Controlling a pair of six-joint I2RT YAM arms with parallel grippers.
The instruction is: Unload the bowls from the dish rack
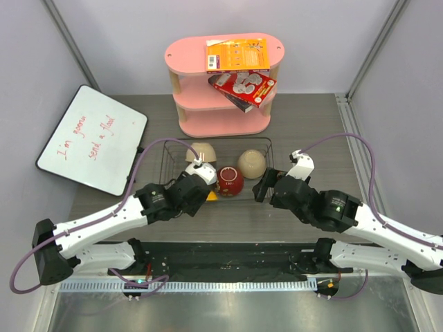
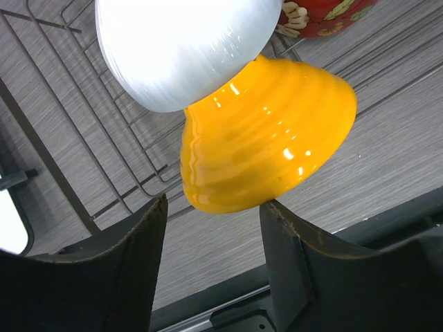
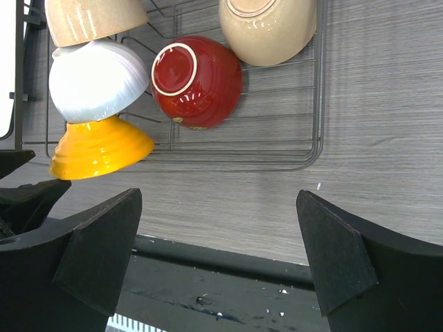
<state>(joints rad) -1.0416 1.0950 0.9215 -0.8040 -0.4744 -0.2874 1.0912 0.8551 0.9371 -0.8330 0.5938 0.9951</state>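
The black wire dish rack (image 1: 259, 146) sits mid-table. In it a tan bowl (image 3: 90, 19), a white bowl (image 3: 97, 79) and a yellow-orange bowl (image 3: 100, 147) lean in a row at the left. A dark red bowl (image 3: 197, 81) and another beige bowl (image 3: 270, 28) lie upside down to the right. My left gripper (image 2: 214, 204) is open at the yellow-orange bowl (image 2: 263, 138); its right fingertip (image 2: 273, 211) touches the rim, and the white bowl (image 2: 187, 48) is just beyond. My right gripper (image 3: 220, 197) is open and empty, over the table in front of the rack's near right corner.
A pink three-tier shelf (image 1: 223, 124) with boxes stands behind the rack. A whiteboard (image 1: 91, 138) lies at the left. A black strip (image 1: 221, 259) runs along the table's near edge by the arm bases.
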